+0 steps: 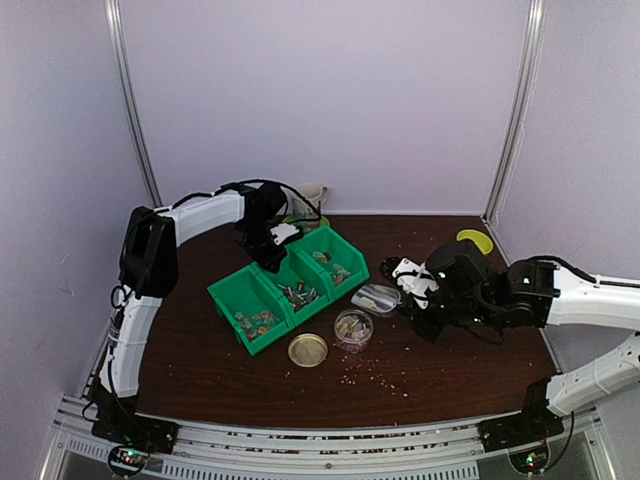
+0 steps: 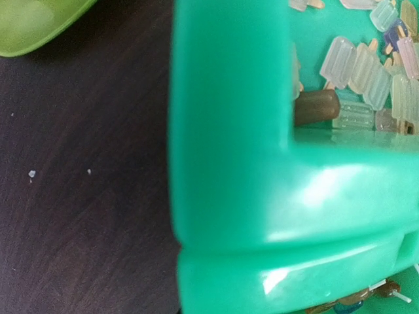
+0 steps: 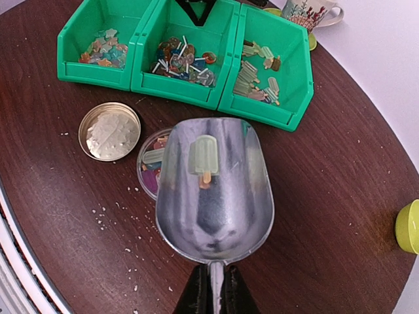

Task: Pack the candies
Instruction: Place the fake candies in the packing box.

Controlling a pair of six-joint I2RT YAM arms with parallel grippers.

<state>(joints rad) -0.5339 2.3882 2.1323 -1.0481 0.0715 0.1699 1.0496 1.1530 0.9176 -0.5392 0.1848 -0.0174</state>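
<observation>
So the right jaws clench the scoop (image 3: 215, 190) handle, one pale candy (image 3: 204, 157) riding just ahead of them over the part-filled jar (image 3: 149, 171), lid (image 3: 109, 131) off beside it, plenty more candies (image 3: 183, 59) waiting in the bins (image 3: 258, 111) beyond, where the left jaws sit closed.
</observation>
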